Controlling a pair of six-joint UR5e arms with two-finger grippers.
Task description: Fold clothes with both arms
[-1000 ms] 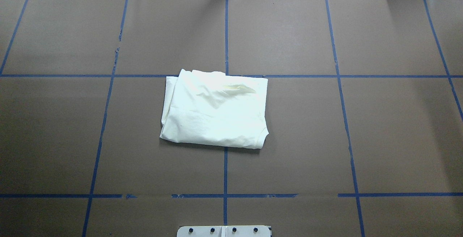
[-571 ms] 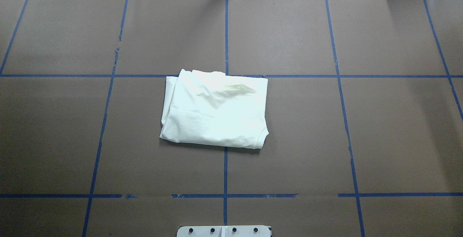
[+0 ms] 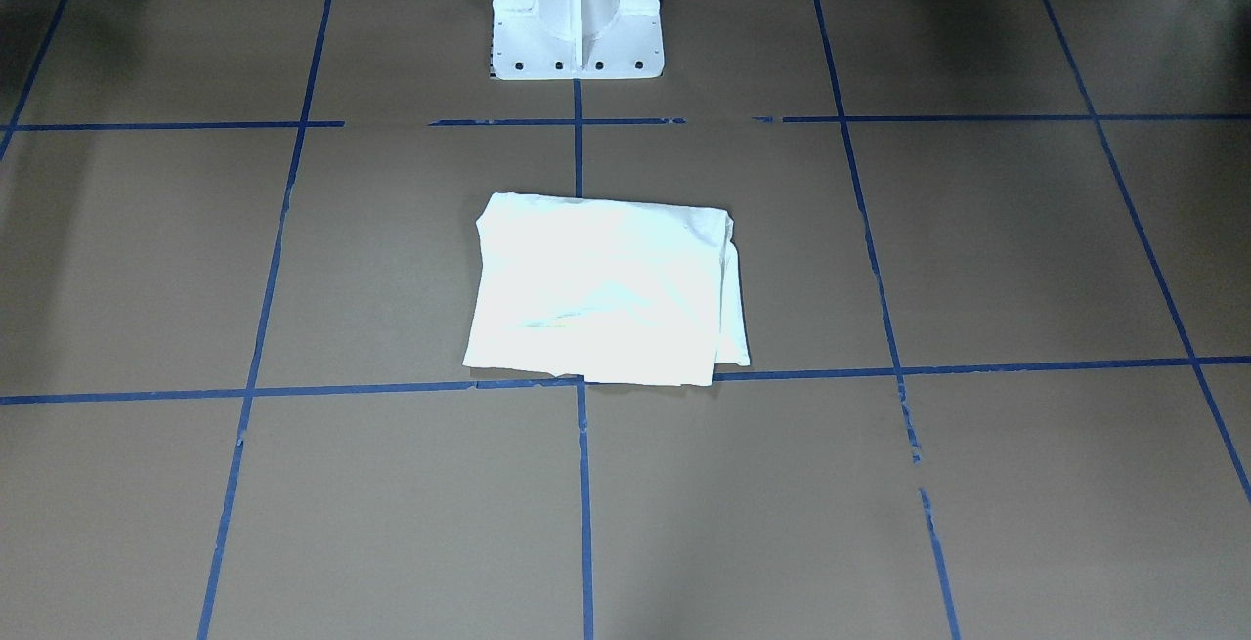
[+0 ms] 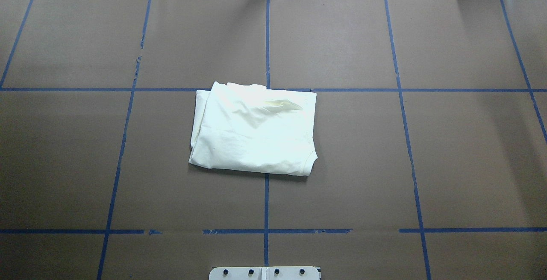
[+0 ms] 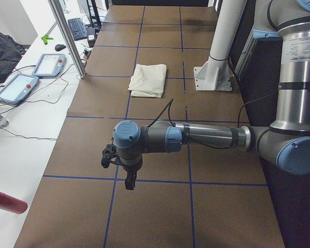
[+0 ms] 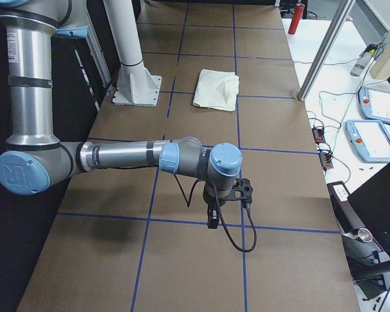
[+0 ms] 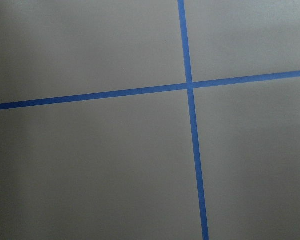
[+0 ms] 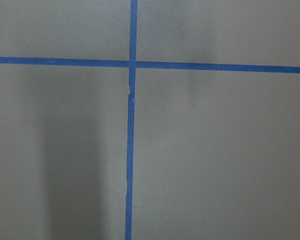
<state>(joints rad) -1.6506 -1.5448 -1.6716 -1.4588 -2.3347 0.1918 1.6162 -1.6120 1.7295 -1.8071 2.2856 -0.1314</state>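
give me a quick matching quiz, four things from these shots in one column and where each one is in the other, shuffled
Things:
1 shirt
2 pedestal base
3 left gripper
4 red cylinder

Places:
a standing on the white surface beside the table
b above bare table, far from the shirt
c folded, at the table's middle
d upright at the table's robot-side edge

Pairs: 1-c, 2-d, 3-b, 4-a
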